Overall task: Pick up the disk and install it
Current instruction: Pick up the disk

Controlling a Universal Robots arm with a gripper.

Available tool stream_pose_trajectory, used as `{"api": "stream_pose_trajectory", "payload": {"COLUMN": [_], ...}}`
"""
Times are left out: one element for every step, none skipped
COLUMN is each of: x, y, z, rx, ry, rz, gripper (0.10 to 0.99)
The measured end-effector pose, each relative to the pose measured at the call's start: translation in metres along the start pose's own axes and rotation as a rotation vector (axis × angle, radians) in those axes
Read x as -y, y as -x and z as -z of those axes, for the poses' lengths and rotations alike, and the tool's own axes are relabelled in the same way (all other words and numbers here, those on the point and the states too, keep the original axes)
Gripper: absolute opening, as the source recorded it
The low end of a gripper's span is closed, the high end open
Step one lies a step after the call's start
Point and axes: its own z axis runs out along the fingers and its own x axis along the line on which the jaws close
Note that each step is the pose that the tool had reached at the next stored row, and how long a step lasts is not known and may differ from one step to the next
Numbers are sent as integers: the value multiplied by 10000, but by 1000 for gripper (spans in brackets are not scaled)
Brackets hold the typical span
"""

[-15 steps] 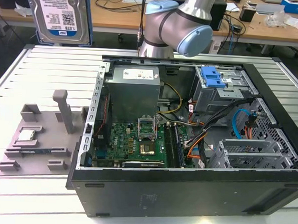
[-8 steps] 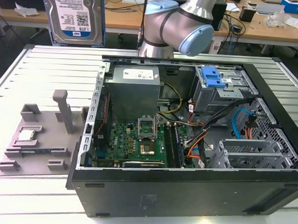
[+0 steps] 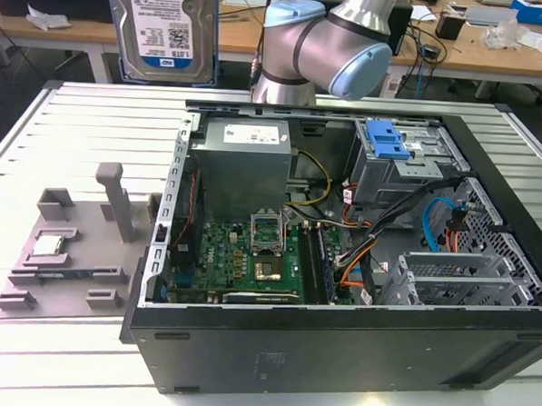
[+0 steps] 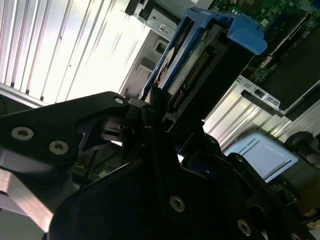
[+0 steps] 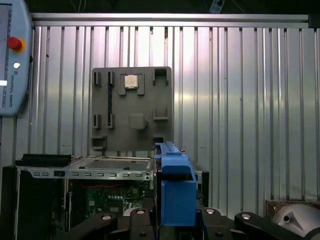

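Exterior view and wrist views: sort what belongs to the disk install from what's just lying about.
In the job: disk, clamped in the end effector; open computer case.
Lying about: processor chip, grey fixture tray, teach pendant.

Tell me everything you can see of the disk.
The disk is a flat silver hard drive with a blue-and-white label, set in a blue plastic frame. It is upright in the air, label facing the exterior view, at that view's upper left. In the second wrist view the gripper is shut on one end, and the connector edge shows.
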Motion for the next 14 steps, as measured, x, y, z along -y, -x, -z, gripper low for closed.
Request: {"api": "stream_pose_trajectory", "payload": {"x": [28,57,85,141,166,195,231,257,297,349,393,425,456,483], "y": [0,-1,-1,-2,-2,-3,-3,-4,-4,-5,-5,-6,-6,-6], "z": [2,3,5,9,10,12,14,16,18,21,24,25,27,29], "rx": [0,0,1,0,0,1,0,-1,0,0,1,1,0,0], "ry": [1,0,0,1,1,1,1,1,2,2,2,1,2,2], "rz": [0,1,3,0,0,1,1,2,1,0,3,1,0,0], "gripper": [365,365,365,365,365,365,365,365,365,365,365,365,365,365]}}
